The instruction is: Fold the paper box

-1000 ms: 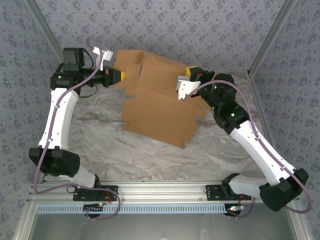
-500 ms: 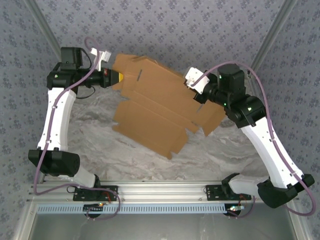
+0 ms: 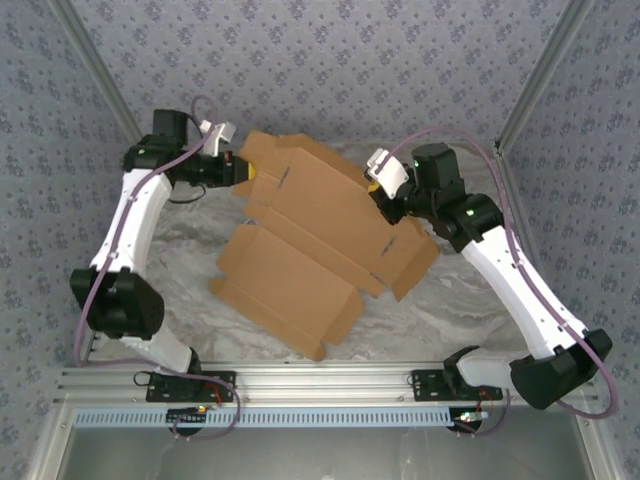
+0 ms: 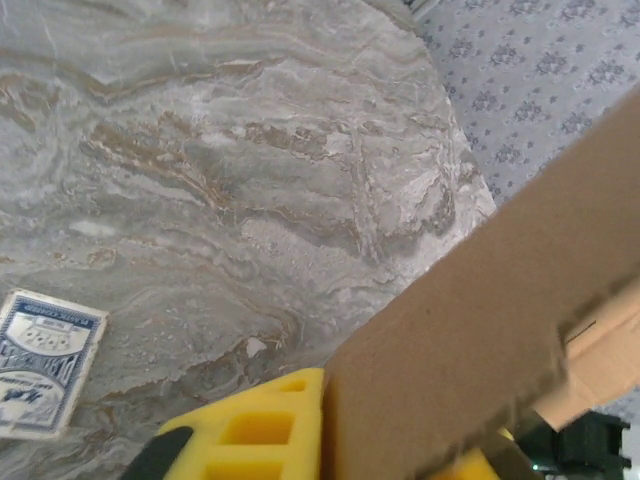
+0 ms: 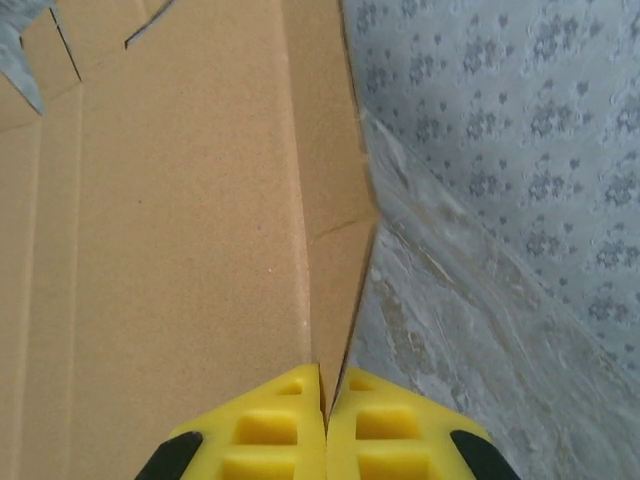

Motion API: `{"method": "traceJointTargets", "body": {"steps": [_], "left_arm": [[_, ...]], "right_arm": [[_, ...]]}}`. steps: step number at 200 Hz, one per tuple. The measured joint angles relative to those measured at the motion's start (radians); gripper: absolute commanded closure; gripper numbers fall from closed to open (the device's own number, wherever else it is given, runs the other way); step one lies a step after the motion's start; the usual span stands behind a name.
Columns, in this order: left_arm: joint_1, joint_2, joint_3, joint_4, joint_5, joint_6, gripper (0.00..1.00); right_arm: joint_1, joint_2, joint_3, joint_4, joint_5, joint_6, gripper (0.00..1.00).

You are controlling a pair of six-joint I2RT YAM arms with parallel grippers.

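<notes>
**Position.** The paper box (image 3: pixel 310 240), a creased sheet not yet folded, spans between the two tools above the worktop (image 3: pixel 470 320). It appears to be held at opposite edges so it can be turned and placed.

**Right tool** (image 5: pixel 325 405). The pads are clamped together on a thin side flap directly ahead of them.

**Left tool** (image 3: pixel 245 168). The sheet's edge sits between its yellow pads. Whether they pinch it or stand slack cannot be determined.

**Attitude.** The sheet slopes down away from both tools. Contact with the worktop is unconfirmed.

**Progress.** Folding is judged to be at an early stage.
</notes>
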Motion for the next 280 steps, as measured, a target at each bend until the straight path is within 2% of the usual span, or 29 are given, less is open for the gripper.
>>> {"method": "traceJointTargets", "body": {"steps": [17, 37, 67, 91, 120, 160, 181, 213, 242, 280], "left_arm": [[-0.004, 0.064, -0.007, 0.064, -0.026, -0.039, 0.66], [0.01, 0.111, -0.008, 0.119, -0.112, -0.075, 0.59], [0.019, 0.107, -0.032, 0.188, -0.29, -0.134, 0.57], [-0.004, -0.018, -0.253, 0.349, -0.373, -0.221, 0.54], [-0.114, -0.172, -0.504, 0.499, -0.408, -0.32, 0.51], [-0.385, -0.214, -0.679, 0.737, -0.431, -0.385, 0.51], [-0.515, -0.158, -0.737, 0.874, -0.43, -0.408, 0.55], [-0.616, 0.006, -0.735, 1.007, -0.457, -0.386, 0.59], [-0.659, 0.146, -0.694, 1.064, -0.475, -0.356, 0.63], [-0.661, 0.268, -0.607, 1.133, -0.483, -0.326, 0.67]], "right_arm": [[-0.011, 0.023, -0.052, -0.005, 0.085, 0.0, 1.0], [-0.041, 0.053, -0.102, -0.032, 0.173, 0.0, 1.0], [-0.046, 0.09, -0.141, -0.043, 0.247, -0.003, 1.0], [-0.045, 0.091, -0.154, -0.03, 0.294, -0.005, 1.0], [-0.041, 0.092, -0.155, -0.027, 0.309, -0.008, 1.0], [-0.039, 0.087, -0.153, -0.025, 0.301, -0.003, 1.0], [-0.042, 0.079, -0.155, -0.008, 0.282, 0.005, 1.0], [-0.054, 0.074, -0.164, 0.029, 0.264, 0.015, 1.0], [-0.068, 0.074, -0.179, 0.054, 0.256, 0.023, 1.0], [-0.077, 0.074, -0.18, 0.066, 0.241, 0.027, 1.0]]}}
